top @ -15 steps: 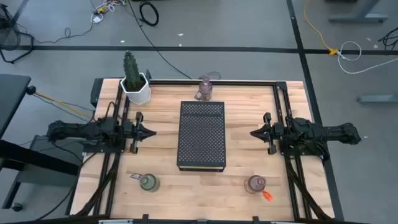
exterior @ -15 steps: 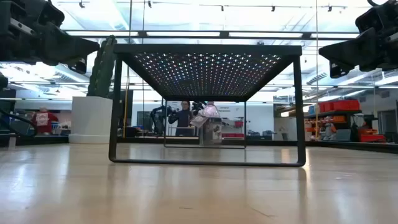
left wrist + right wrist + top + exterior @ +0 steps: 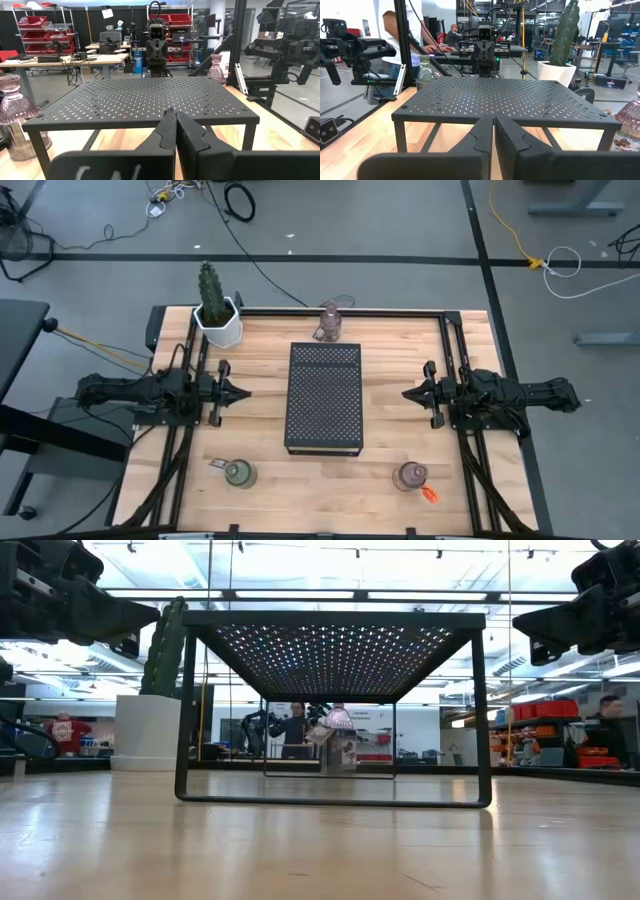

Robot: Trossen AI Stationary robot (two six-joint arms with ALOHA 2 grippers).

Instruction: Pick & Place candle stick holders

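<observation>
A: Where do the arms stand?

B: The left gripper [image 3: 243,392] sits at nine o'clock of the black perforated metal stand [image 3: 324,397], the right gripper [image 3: 408,394] at three o'clock — both point inward at it, and both are apart from it.

A: Fingers?

B: Pressed together on each side, tips meeting, nothing between them. The left wrist view shows the left gripper's fingers [image 3: 167,131] closed in front of the stand's edge; the right wrist view shows the same for the right gripper.

A: And the candle stick holders?

B: Three on the wooden table [image 3: 260,350]. A pink-purple holder [image 3: 329,323] stands at twelve o'clock of the stand, near the table's far edge. A green holder [image 3: 239,473] with a small tag beside it is at about seven o'clock. Another pink-purple holder [image 3: 410,476] is at about five o'clock, with an orange tag [image 3: 430,496] just beside it. None is touched by a gripper.

A: Anything else on the table?

B: A cactus [image 3: 210,288] in a white pot [image 3: 222,326] at the eleven o'clock corner. In the low view a person [image 3: 608,725] shows in the room behind, near the right edge — well beyond the table.
</observation>
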